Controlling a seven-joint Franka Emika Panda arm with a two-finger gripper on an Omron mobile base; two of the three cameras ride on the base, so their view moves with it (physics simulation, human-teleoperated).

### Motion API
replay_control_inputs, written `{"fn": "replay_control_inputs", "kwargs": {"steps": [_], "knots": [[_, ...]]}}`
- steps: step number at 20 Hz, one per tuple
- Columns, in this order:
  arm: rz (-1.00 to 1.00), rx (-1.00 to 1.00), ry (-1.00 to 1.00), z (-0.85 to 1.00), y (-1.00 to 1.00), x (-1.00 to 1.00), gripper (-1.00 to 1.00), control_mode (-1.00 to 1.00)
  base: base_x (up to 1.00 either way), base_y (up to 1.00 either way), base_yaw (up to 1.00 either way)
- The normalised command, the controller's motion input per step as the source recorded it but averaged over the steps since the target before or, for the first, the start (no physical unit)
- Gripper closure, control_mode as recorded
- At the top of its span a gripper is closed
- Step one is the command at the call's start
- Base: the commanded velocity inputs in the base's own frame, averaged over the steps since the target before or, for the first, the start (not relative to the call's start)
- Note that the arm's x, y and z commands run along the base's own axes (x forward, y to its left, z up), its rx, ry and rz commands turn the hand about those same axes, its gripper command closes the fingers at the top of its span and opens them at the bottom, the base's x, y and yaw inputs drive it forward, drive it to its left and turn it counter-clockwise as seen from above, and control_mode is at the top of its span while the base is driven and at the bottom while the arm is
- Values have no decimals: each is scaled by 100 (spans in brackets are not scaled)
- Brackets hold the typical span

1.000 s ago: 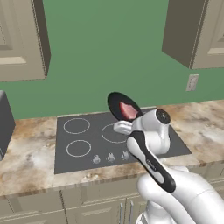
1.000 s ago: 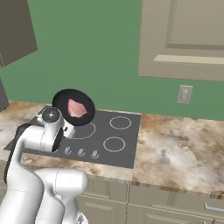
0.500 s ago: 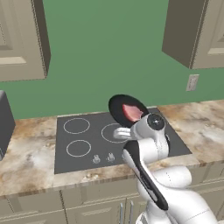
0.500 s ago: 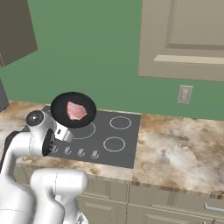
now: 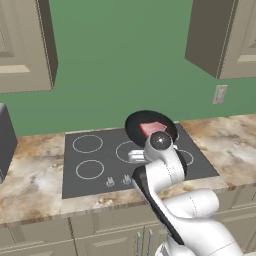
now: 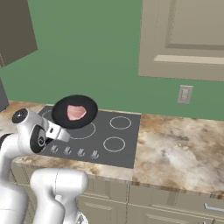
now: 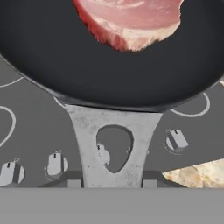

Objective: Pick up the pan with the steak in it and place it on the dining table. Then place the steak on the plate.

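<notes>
Above the cooktop [image 5: 100, 160], the gripper [image 7: 109, 181] apparently clamps the black pan's [image 7: 109, 65] grey handle; pink steak [image 7: 131, 19] inside.

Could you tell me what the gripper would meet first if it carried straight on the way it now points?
The gripper is shut on the grey handle of the round black pan; straight ahead lies the cooktop.
</notes>
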Motion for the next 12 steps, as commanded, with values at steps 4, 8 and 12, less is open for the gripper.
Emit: {"fn": "replay_control_inputs", "kwargs": {"steps": [4, 8, 12], "knots": [[-6, -3, 0, 2, -13, -18, 100, -100, 0, 0, 0], [-6, -5, 0, 2, -9, -25, 100, -100, 0, 0, 0], [-6, -4, 0, 7, -16, -38, 100, -100, 0, 0, 0]]}}
